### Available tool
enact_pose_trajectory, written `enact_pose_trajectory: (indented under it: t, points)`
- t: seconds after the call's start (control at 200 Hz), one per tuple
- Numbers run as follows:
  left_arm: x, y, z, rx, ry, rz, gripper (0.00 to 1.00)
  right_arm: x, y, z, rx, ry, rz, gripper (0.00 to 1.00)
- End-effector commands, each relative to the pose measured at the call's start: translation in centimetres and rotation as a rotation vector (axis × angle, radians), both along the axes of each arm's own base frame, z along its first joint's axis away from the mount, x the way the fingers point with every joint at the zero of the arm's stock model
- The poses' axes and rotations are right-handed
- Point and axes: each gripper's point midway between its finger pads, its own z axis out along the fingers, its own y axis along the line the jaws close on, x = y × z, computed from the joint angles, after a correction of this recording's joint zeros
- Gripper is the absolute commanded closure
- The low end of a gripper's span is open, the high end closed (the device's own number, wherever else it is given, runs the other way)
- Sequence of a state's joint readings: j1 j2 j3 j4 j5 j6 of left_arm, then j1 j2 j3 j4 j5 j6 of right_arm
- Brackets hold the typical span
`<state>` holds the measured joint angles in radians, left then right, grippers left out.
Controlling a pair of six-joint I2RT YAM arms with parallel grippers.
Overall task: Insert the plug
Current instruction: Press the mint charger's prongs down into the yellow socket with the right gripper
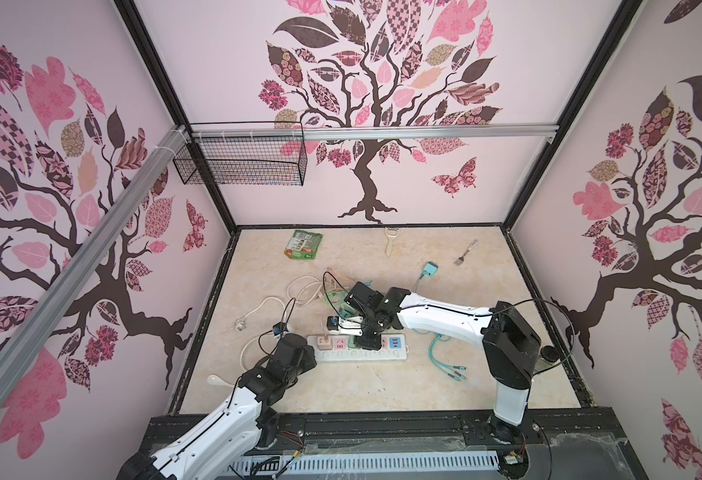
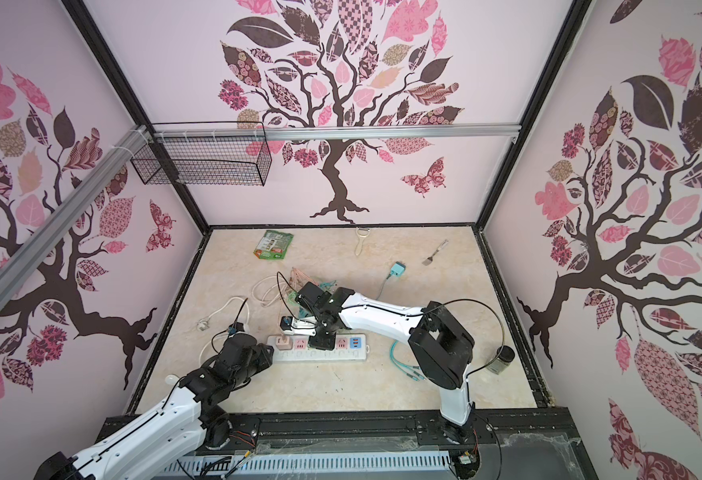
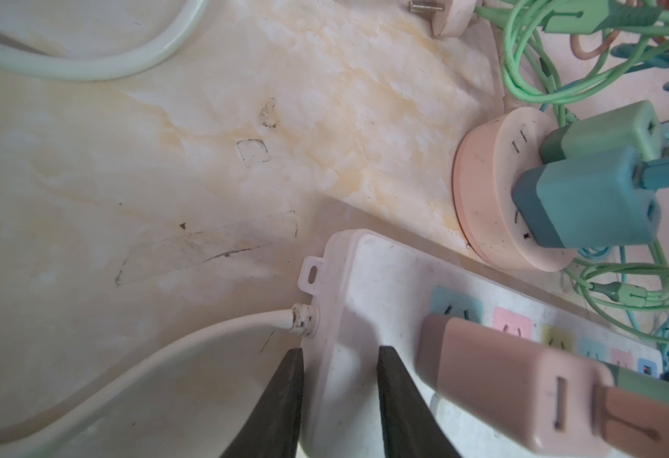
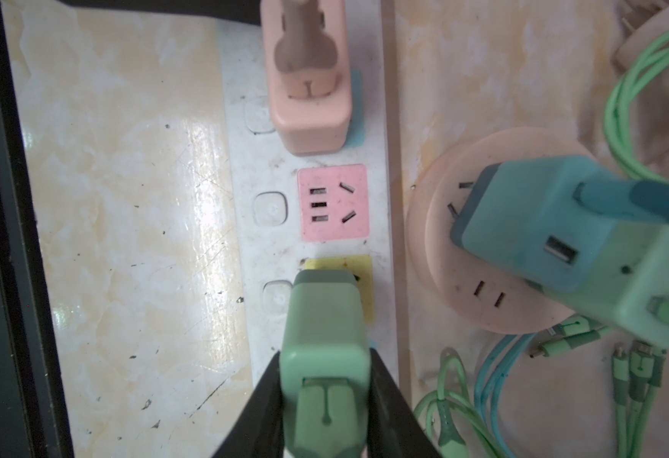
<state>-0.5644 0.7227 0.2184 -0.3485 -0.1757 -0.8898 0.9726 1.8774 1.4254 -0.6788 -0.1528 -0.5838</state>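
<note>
green plug clamped in right claw at yellow socket of power strip; pink plug two sockets along; left claw narrowly parted over its cord end.

The right pincer is closed on the green plug, one finger against each side. The plug's front face meets the yellow socket of the white power strip; its prongs are hidden. The empty pink socket lies between the yellow socket and a seated peach adapter. Beside the strip, on the marbled desk, a round pink socket hub carries a teal adapter.
</note>
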Motion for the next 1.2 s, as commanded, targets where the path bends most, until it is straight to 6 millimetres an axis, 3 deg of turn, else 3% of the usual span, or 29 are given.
enact_pose_trajectory:
  t: [0.0, 0.865, 1.0, 1.195]
  points:
    - [-0.5, 0.4, -1.0, 0.011, 0.014, -0.002, 0.66, -1.6, -1.1, -1.6, -0.078, 0.057, 0.059, 0.66]
    - [-0.4, 0.4, -0.7, 0.005, 0.001, -0.002, 0.67, -0.7, -0.4, -2.1, -0.110, 0.026, 0.085, 0.66]
    - [-0.4, 0.3, -0.7, 0.007, 0.002, -0.003, 0.67, -0.6, -0.3, -2.3, -0.120, 0.025, 0.085, 0.75]
    - [-0.5, 0.4, -0.8, 0.005, -0.001, -0.004, 0.67, -0.7, -0.1, -2.6, -0.127, 0.036, 0.082, 0.78]
